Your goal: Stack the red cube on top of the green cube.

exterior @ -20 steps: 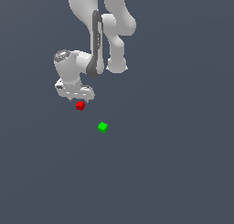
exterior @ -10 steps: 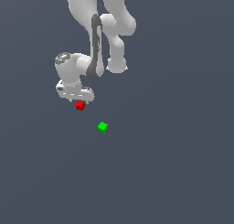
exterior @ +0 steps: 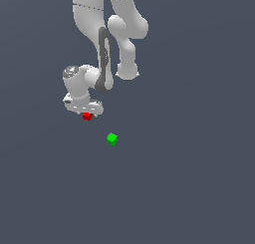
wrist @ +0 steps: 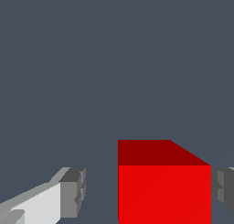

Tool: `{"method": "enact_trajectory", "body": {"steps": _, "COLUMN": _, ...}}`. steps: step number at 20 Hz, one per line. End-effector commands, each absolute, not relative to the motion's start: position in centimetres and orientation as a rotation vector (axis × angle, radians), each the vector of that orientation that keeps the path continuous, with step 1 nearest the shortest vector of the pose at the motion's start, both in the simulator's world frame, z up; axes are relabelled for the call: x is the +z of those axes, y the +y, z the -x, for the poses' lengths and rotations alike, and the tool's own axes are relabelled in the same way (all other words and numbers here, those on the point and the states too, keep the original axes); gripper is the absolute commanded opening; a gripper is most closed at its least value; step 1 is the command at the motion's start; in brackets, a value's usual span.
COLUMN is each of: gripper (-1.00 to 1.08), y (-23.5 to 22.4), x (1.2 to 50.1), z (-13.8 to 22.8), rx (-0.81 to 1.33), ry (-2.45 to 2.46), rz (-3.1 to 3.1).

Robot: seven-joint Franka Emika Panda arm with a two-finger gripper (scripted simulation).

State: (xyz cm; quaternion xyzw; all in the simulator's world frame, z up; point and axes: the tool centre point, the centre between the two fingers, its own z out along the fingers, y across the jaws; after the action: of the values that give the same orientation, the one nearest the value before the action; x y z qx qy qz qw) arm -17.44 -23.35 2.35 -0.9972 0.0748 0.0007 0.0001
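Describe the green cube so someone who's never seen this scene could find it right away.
Start at the big white robot arm reaching down from the top of the exterior view, and follow it to its gripper, which sits over the red cube. The green cube lies apart from them, lower and toward the exterior view's right, alone on the grey floor. It is the only bright-green thing.

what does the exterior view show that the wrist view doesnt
Only the exterior view shows the green cube, lying apart from the red cube toward the exterior view's right and lower in the picture, and the white arm above. Only the wrist view shows the fingers clearly: the red cube sits between them, a clear gap on one side, the other finger close against it. Both show the red cube at the gripper.
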Motion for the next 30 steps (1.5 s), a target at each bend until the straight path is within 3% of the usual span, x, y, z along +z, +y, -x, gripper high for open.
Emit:
{"method": "enact_trajectory", "body": {"steps": 1, "gripper": 1.00, "y": -23.4, "x": 2.0, "z": 17.4, "rx": 0.000, "ry": 0.235, "rz": 3.133}}
{"method": "enact_trajectory", "body": {"steps": 2, "gripper": 1.00, "y": -23.4, "x": 2.0, "z": 17.4, "rx": 0.000, "ry": 0.235, "rz": 3.133}}
{"method": "enact_trajectory", "body": {"steps": 3, "gripper": -1.00, "y": -23.4, "x": 2.0, "z": 17.4, "rx": 0.000, "ry": 0.235, "rz": 3.133}}
{"method": "enact_trajectory", "body": {"steps": 18, "gripper": -1.00, "y": -23.4, "x": 2.6, "z": 17.5, "rx": 0.000, "ry": 0.236, "rz": 3.133}}
{"method": "enact_trajectory", "body": {"steps": 30, "gripper": -1.00, "y": -23.4, "x": 8.9, "z": 17.5, "rx": 0.000, "ry": 0.237, "rz": 3.132}}
